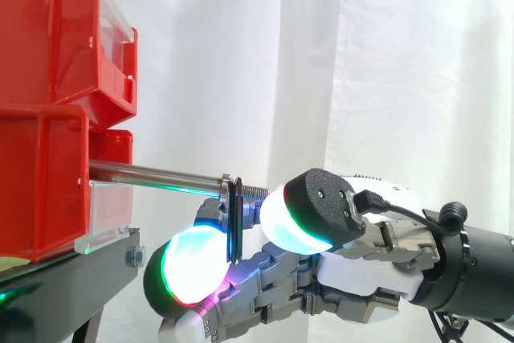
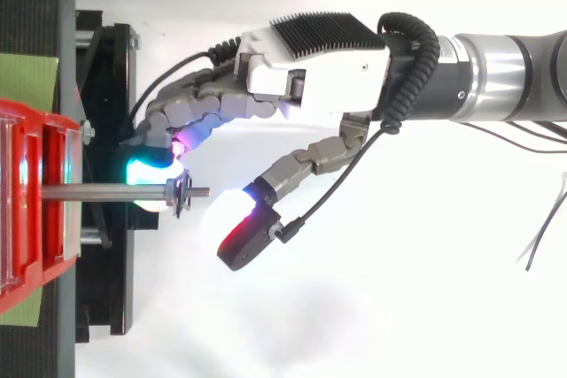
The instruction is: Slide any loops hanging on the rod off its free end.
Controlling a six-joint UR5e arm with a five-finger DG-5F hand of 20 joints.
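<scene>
A steel rod (image 1: 161, 174) sticks out level from the red bins toward the right and ends in a threaded tip. A black loop (image 1: 234, 222) hangs from it just short of that free end, also visible from above as the loop (image 2: 182, 195). My hand (image 1: 361, 279) comes in from the right, below and around the rod's end. Glowing fingertips (image 1: 193, 267) sit on the bin side of the loop, close against it. The thumb pad (image 1: 285, 218) stands off the free end, with a small gap to the loop. The loop lies between fingers and thumb, not pinched.
Two stacked red bins (image 1: 48, 38) stand at the left on a black stand (image 1: 72, 287). A white curtain hangs behind. Open space lies beyond the rod's tip, to the right, apart from my own hand (image 2: 310, 68) and arm.
</scene>
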